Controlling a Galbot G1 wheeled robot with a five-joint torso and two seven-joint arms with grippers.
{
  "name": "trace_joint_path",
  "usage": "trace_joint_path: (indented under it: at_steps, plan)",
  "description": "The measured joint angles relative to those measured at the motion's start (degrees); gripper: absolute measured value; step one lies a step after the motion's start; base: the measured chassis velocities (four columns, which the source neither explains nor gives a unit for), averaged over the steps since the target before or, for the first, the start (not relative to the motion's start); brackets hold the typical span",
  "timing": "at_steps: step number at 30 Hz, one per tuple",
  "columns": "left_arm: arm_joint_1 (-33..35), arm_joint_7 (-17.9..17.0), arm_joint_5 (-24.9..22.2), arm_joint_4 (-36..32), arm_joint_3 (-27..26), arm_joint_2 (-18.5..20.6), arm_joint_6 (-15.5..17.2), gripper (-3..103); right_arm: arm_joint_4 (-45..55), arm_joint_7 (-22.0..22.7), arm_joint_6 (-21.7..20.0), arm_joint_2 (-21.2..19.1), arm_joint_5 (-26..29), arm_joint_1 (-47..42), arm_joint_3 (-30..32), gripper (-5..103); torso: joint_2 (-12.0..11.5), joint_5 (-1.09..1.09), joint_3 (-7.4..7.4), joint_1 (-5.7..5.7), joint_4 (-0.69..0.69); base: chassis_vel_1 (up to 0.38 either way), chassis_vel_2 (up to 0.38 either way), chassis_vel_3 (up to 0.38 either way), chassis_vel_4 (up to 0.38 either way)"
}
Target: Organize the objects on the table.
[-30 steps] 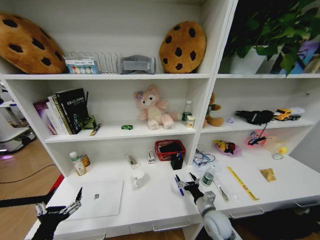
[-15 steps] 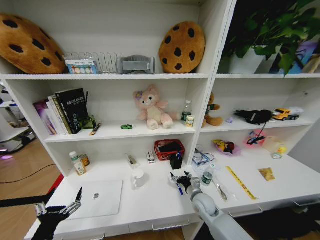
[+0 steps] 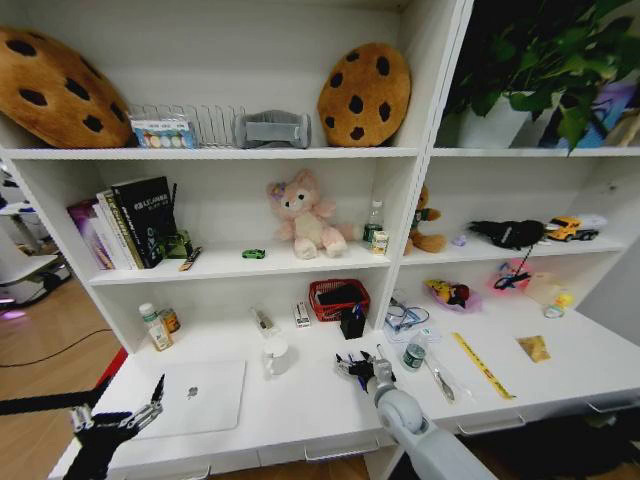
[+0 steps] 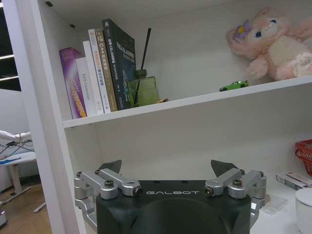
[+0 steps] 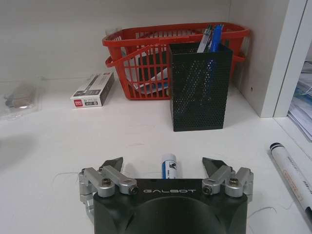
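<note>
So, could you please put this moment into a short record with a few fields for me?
right gripper: open, low over the table, a blue and white pen between its fingers
left gripper: open, empty, held by the table's left end near the laptop
pen holder: black mesh, upright, pens inside, in front of the red basket
marker: lying on the table
green toy car: on the shelf

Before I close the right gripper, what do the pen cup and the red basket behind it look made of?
Pen cup: likely thin black metal mesh, matte; fine regular perforations let the pens show through. Red basket: looks like moulded plastic, slightly glossy, with thin, narrow slats. Right gripper is open over a pen.
</note>
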Motion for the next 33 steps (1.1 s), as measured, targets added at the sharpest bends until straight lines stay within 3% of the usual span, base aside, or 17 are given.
trace_joint_path:
  at_steps: [7, 10, 13, 19, 20, 29, 31, 32, 33]
  plan:
    - [0.0, 0.0, 0.0, 0.0, 0.0, 0.0, 0.0, 100, -1.1, -0.1, -0.1, -0.1, 0.1, 0.7, -0.3, 63, 0.0, 0.00, -0.01, -0.01, 0.00, 0.000, 0.000, 0.000, 0.000]
    - [0.0, 0.0, 0.0, 0.0, 0.0, 0.0, 0.0, 100, -0.8, -0.1, -0.1, -0.7, 0.3, 0.6, -0.3, 57, 0.0, 0.01, -0.01, 0.00, 0.00, 0.000, 0.000, 0.000, 0.000]
    - [0.0, 0.0, 0.0, 0.0, 0.0, 0.0, 0.0, 100, 0.1, -0.1, -0.1, -1.8, 1.1, 0.1, -0.5, 41, 0.0, 0.01, 0.00, 0.00, 0.00, 0.000, 0.000, 0.000, 0.000]
    - [0.0, 0.0, 0.0, 0.0, 0.0, 0.0, 0.0, 100, 0.5, -0.1, -0.2, -2.6, 2.0, -0.1, -0.7, 25, 0.0, 0.01, 0.00, 0.00, 0.00, 0.000, 0.000, 0.000, 0.000]
    - [0.0, 0.0, 0.0, 0.0, 0.0, 0.0, 0.0, 100, 0.4, -0.2, -0.2, -2.5, 2.0, 0.2, -0.7, 14, 0.0, 0.02, 0.00, 0.00, 0.00, 0.000, 0.000, 0.000, 0.000]
    - [0.0, 0.0, 0.0, 0.0, 0.0, 0.0, 0.0, 100, 3.3, -1.8, -0.3, -3.9, 3.1, 0.4, 0.7, 13, 0.0, 0.03, 0.01, 0.00, 0.00, 0.000, 0.000, 0.000, 0.000]
    - [0.0, 0.0, 0.0, 0.0, 0.0, 0.0, 0.0, 100, 4.4, -3.9, 2.6, -4.5, 1.4, 0.4, 1.7, 13, 0.0, 0.02, 0.01, 0.00, 0.00, 0.000, 0.000, 0.000, 0.000]
    - [0.0, 0.0, 0.0, 0.0, 0.0, 0.0, 0.0, 100, 5.0, -6.9, 6.2, -5.0, -1.1, 0.7, 2.8, 13, 0.0, 0.02, 0.01, 0.00, -0.01, 0.000, 0.000, 0.000, 0.000]
    - [0.0, 0.0, 0.0, 0.0, 0.0, 0.0, 0.0, 100, 5.0, -6.9, 6.2, -5.0, -1.1, 0.7, 2.8, 13, 0.0, 0.02, 0.01, 0.00, -0.01, 0.000, 0.000, 0.000, 0.000]
